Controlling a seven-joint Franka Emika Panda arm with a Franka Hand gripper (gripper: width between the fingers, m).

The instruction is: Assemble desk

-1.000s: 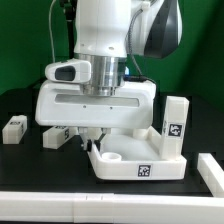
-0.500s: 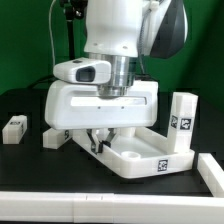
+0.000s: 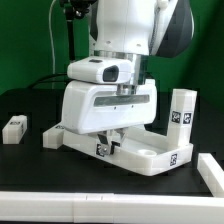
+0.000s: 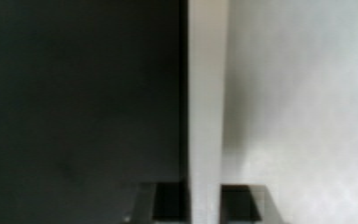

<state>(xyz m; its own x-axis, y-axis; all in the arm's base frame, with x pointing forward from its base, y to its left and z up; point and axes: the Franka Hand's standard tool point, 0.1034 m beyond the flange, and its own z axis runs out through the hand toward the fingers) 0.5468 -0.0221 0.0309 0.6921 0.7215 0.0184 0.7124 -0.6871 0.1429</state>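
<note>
the arm (image 3: 125,30) has smooth, glossy white round shells and a dark grey cap (image 3: 178,25) on one joint. a small white camera (image 3: 98,71) with a dark lens sits at the wrist. the claw (image 3: 108,140) has a wide white box body.

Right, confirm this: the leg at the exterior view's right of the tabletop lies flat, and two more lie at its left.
Wrong in one respect: the exterior view shows the right leg standing upright, not flat. The outer leg and the inner leg do lie at the tabletop's left.
</note>
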